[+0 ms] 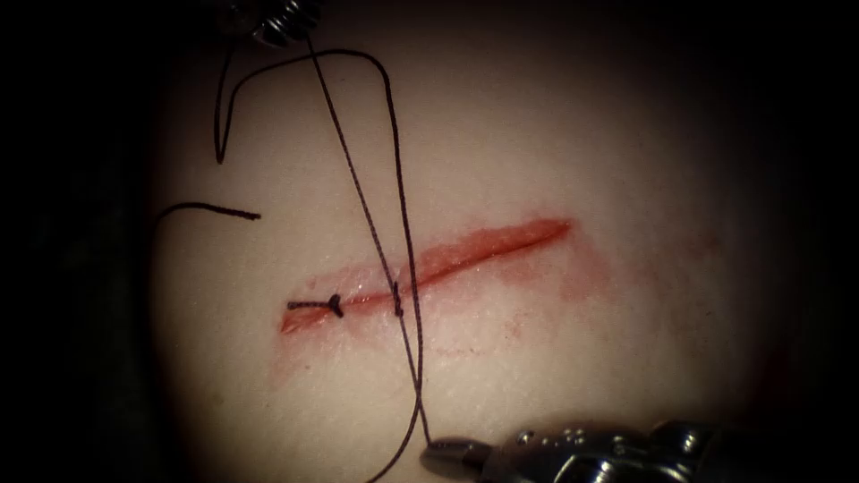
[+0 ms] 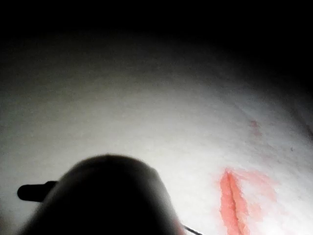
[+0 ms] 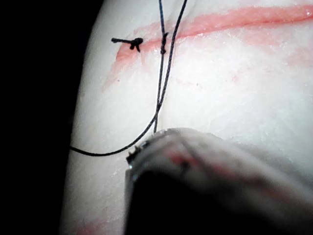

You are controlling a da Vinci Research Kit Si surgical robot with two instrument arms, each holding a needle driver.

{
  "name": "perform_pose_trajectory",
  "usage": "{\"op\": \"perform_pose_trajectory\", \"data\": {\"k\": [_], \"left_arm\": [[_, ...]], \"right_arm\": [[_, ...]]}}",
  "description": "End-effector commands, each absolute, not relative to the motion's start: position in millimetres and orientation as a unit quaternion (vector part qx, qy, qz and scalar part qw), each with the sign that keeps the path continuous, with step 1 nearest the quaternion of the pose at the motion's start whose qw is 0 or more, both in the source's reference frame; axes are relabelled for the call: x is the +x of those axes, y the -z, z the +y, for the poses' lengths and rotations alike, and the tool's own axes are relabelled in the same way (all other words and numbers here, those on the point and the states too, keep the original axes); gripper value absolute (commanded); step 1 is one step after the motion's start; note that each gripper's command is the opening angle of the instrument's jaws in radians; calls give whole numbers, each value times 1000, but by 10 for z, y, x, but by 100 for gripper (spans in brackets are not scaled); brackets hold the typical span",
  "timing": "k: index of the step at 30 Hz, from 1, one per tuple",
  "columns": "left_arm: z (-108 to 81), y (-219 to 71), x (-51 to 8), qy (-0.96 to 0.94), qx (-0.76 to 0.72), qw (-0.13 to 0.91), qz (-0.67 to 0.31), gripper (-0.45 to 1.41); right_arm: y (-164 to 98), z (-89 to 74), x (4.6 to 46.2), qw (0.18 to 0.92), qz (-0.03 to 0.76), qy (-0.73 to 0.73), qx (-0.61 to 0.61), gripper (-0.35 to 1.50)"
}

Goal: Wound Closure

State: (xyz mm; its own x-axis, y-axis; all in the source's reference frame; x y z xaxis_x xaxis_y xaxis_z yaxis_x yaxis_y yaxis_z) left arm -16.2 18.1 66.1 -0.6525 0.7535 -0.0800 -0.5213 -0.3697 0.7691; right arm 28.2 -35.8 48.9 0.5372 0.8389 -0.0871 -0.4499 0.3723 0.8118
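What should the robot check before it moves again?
1. Right tool gripping the thread: ok, its jaws are shut on it below the cut.
2. Left tool gripping the thread: cannot tell; the thread runs up to it.
3. Knot at the cut's left end: ok, tied, with a short tail.
4. Second stitch: ok, the thread crosses the cut just right of the knot.
5. Where the needle is: cannot tell.
6. Cut closed to the right of the stitch: not ok, it is open, with red fluid beside it.
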Motion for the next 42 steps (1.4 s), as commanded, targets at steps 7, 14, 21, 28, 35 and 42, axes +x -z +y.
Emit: {"op": "perform_pose_trajectory", "data": {"k": [7,14,21,28,35,42], "left_arm": [[183,-668,-168,-816,147,390,401,-45],[185,-666,-168,-816,149,390,399,-45],[186,-663,-163,-816,150,390,399,-45],[186,-664,-168,-817,143,384,405,-45],[161,-646,-180,-857,96,404,306,-45],[102,-618,-191,-885,16,461,61,-45]], "right_arm": [[-490,-363,286,790,248,-405,388,-35],[-486,-376,282,793,235,-391,404,-35],[-488,-378,280,795,233,-389,404,-35],[-485,-367,288,778,269,-409,395,-35],[-477,-327,295,769,336,-427,337,138],[-458,-273,285,755,396,-429,298,145]]}}
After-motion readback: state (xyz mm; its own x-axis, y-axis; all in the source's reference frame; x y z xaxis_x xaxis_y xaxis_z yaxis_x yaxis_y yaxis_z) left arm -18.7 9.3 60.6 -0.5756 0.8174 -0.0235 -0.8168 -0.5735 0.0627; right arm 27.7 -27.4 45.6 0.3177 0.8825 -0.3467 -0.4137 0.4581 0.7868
